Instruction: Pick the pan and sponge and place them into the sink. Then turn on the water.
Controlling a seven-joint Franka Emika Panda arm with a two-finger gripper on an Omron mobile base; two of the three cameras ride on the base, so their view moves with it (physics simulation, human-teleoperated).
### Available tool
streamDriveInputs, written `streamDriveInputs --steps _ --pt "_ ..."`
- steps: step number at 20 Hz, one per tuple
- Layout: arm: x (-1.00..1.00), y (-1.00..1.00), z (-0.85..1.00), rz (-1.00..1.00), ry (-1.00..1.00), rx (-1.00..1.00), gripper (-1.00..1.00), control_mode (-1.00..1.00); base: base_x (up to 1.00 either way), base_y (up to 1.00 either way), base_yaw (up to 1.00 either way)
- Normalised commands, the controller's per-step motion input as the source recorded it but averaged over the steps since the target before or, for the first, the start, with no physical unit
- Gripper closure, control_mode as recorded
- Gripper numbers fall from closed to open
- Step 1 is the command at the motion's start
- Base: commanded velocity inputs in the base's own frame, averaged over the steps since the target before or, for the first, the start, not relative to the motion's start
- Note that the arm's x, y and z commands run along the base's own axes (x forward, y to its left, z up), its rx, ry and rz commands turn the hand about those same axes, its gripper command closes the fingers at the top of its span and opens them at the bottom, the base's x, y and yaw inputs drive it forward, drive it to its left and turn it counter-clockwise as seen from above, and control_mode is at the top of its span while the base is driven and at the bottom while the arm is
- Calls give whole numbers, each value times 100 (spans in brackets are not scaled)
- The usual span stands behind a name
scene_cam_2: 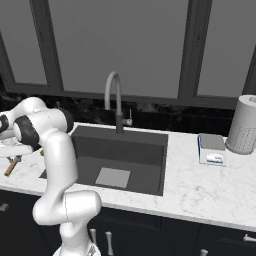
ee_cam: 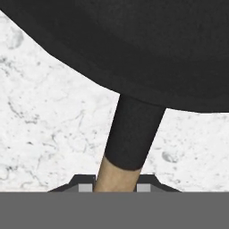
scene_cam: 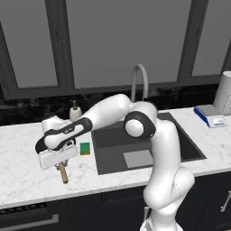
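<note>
The black pan [ee_cam: 134, 49] lies close under the hand on the white marble counter, left of the sink [scene_cam: 110, 140]. Its light-brown wooden handle [ee_cam: 115, 176] runs down between my two fingertips, which press against its sides. In the left base view the hand covers the pan body, and the handle end [scene_cam: 63, 174] sticks out toward the counter's front edge. My gripper [ee_cam: 115, 188] is shut on the handle. The green sponge [scene_cam: 85, 148] lies flat between the hand and the sink's left rim. No stream falls from the arched grey faucet [scene_cam: 140, 81].
A beige soap dispenser [scene_cam: 75, 112] stands behind the sponge, at the backsplash. Right of the sink [scene_cam_2: 125, 150] sit a flat blue-and-white box [scene_cam_2: 211, 148] and a paper towel roll [scene_cam_2: 244, 125]. My own elbow [scene_cam: 140, 124] hangs over the sink's left part.
</note>
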Motion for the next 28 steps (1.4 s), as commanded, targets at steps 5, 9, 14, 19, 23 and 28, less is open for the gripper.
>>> streamDriveInputs --steps 5,9,14,19,23,28 --pt "0 0 -8 0 0 0 100 -100 0 0 0" --pt "-3 0 1 2 -1 0 100 -100 0 0 0" --pt "-23 0 53 0 -8 0 100 -100 0 0 0" --pt "-15 -13 76 -4 0 1 100 -100 0 0 0" --pt "-12 -41 63 -11 4 3 100 -100 0 0 0" --pt "-10 -71 37 -19 7 1 100 -100 0 0 0"
